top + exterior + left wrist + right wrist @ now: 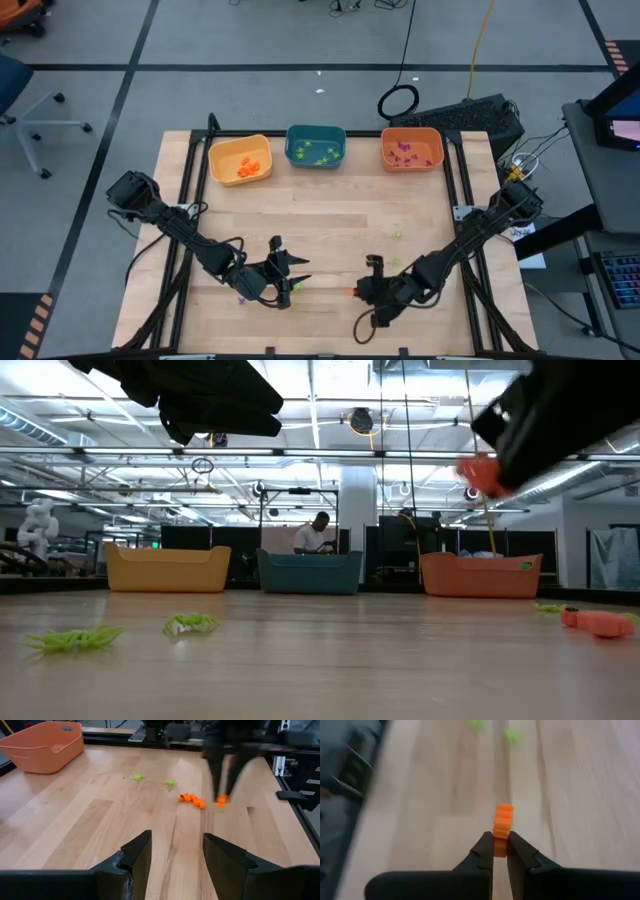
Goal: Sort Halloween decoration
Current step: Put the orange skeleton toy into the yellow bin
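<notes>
**Tally of the table**

Three bins at twelve o'clock: one yellow bin (240,159), one teal bin (316,146), one orange bin (411,148); two arms, two grippers: left gripper (292,283), right gripper (360,292); loose on wood: at least three green trinkets (170,783), one purple trinket, one orange trinket (192,799); binned trinkets too small to count.

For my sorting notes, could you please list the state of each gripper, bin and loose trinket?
Right gripper: shut on orange trinket.
Left gripper: open, empty.
Yellow bin: holds orange pieces.
Teal bin: holds green pieces.
Orange bin: holds purple pieces.
Orange caterpillar: lying on the table.
</notes>
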Controlling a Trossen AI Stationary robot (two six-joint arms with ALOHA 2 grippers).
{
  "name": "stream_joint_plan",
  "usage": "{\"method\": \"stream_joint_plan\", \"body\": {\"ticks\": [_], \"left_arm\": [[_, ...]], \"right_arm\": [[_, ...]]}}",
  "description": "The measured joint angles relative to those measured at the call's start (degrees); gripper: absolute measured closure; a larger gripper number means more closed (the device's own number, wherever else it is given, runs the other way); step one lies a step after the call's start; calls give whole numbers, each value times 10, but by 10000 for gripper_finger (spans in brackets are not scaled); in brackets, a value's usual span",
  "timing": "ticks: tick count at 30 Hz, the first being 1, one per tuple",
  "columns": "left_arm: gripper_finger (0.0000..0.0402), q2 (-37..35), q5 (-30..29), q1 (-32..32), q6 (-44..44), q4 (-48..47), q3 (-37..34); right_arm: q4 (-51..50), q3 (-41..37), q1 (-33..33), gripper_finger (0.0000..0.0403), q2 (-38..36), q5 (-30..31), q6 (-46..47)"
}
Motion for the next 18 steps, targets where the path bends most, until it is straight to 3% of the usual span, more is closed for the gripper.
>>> {"method": "stream_joint_plan", "body": {"ticks": [11,18], "left_arm": [[224,0,0,0,0,0,0],[224,0,0,-2,5,0,0]], "right_arm": [[265,1,8,396,35,118,-158],[393,-38,-13,396,59,84,-214]]}}
